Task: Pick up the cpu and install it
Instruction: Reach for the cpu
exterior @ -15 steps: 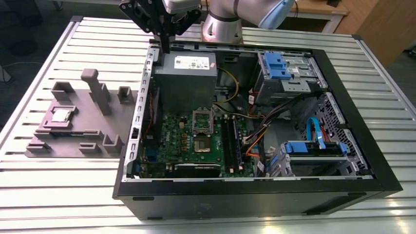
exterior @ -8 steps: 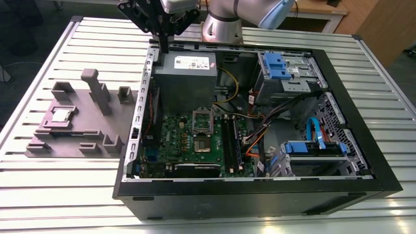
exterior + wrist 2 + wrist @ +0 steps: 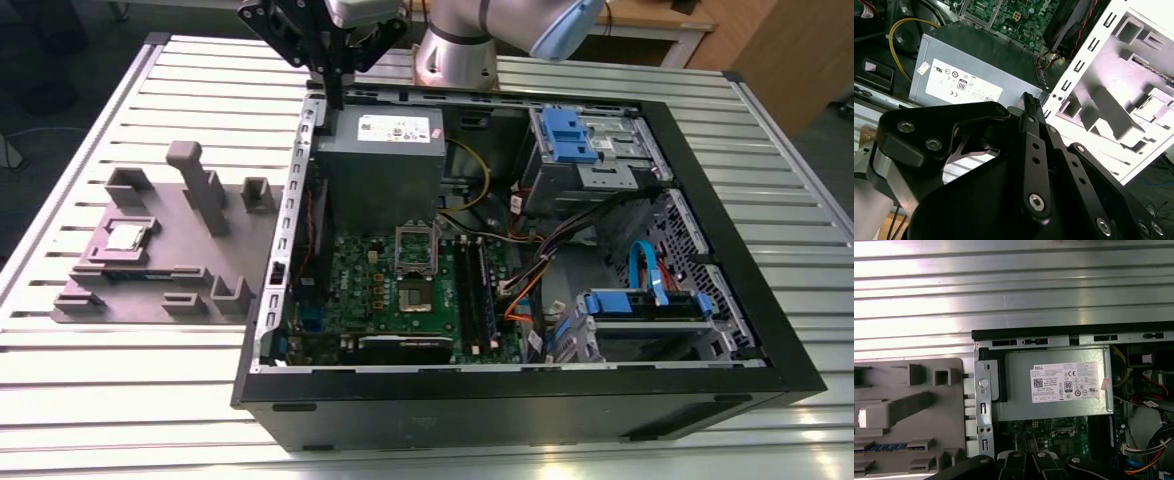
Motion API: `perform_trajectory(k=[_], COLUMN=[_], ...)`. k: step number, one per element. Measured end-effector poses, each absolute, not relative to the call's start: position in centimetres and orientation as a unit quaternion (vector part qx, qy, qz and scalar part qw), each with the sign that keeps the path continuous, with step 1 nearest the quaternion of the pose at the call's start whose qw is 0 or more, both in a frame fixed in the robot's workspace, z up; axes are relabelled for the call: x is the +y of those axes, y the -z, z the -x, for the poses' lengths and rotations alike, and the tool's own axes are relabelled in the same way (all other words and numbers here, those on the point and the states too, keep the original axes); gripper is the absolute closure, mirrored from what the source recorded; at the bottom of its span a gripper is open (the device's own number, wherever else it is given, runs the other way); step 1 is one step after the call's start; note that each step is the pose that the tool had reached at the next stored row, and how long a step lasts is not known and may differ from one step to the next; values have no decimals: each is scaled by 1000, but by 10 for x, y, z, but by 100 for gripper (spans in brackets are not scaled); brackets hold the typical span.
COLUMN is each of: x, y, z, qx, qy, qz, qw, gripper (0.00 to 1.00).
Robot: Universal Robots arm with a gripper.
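The cpu (image 3: 127, 237), a small shiny square chip, lies on a raised block of the mauve-grey tray (image 3: 160, 300) at the exterior view's left. Its pale edge (image 3: 860, 418) also shows in the first wrist view. My gripper (image 3: 332, 97) hangs over the back rim of the open computer case, just above the grey power-supply box (image 3: 380, 150), well away from the cpu. Its black fingers (image 3: 1028, 102) meet at the tips and hold nothing. The metal socket frame (image 3: 416, 243) stands open on the green motherboard (image 3: 360, 285), its dark centre bare.
The case's black wall (image 3: 534, 400) rings the motherboard. Blue drive bays (image 3: 581, 135) and cables (image 3: 534, 270) fill the case's right half in the exterior view. Upright blocks, one a tall post (image 3: 194, 185), rise from the tray. The table (image 3: 147, 400) is ribbed metal.
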State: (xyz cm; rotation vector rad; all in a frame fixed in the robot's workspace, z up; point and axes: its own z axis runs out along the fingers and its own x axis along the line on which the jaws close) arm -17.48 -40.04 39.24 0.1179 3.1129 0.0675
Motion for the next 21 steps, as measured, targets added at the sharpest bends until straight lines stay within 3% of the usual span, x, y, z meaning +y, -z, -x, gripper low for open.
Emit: perform_trajectory(k=[21], x=[-400], y=[-392], z=[180], qx=[999], qy=[-22], qz=[-38], qw=[13], gripper=[90])
